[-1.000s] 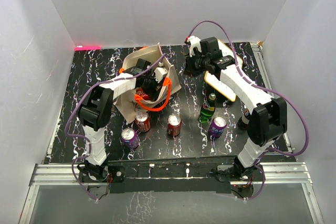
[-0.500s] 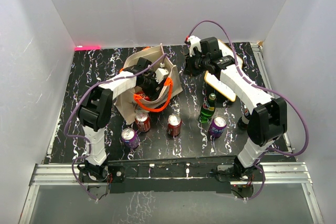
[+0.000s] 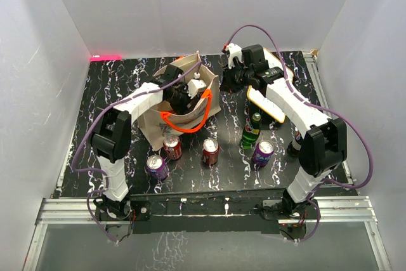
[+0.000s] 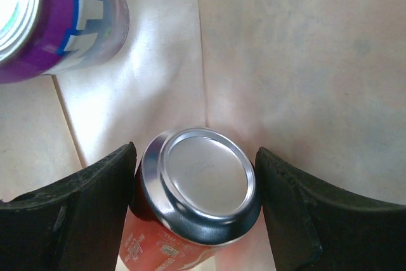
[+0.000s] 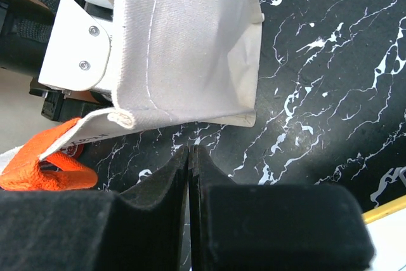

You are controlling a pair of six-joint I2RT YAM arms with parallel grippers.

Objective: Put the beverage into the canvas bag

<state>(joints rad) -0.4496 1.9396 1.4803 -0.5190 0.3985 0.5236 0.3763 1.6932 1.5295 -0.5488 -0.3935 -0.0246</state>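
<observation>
Left gripper [image 4: 195,157] is inside the bag [image 3: 152,128], left of centre and toward the far side, fingers wide either side of the red can [image 4: 203,185]; I can't tell if they pinch it. I'd spread them fully, let it settle by the purple can [image 4: 57,23], then lift straight out, clear of the orange handle [image 3: 184,126]. Right gripper [image 5: 189,153] is closed and empty, just right of the bag.

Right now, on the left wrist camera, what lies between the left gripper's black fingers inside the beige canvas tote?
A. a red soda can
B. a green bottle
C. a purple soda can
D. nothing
A: the red soda can, its silver end facing the camera, sits between the left gripper's black fingers in the beige canvas tote; the purple soda can stands apart at upper left.
</observation>
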